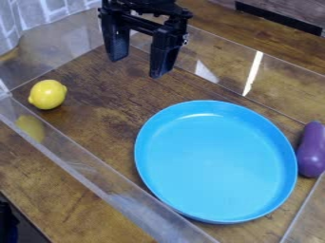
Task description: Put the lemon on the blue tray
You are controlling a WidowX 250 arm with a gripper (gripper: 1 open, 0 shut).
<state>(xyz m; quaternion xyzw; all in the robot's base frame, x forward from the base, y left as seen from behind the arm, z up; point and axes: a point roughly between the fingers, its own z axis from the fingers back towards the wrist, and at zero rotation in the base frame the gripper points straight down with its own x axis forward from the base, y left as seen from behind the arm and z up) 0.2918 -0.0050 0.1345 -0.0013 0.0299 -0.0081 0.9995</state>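
The small yellow lemon [47, 94] lies on the wooden table near the left edge. The big round blue tray [178, 133] rests flat at the centre right, and nothing lies in it. My black gripper [140, 57] hangs at the top centre, pointing down, open, with nothing between its fingers. It is above and to the right of the lemon and behind the tray's far left rim, touching neither.
A dark purple eggplant-like object [313, 149] lies just off the tray's right rim. Clear plastic walls [76, 157] run along the front left and the back of the wooden table [102, 114].
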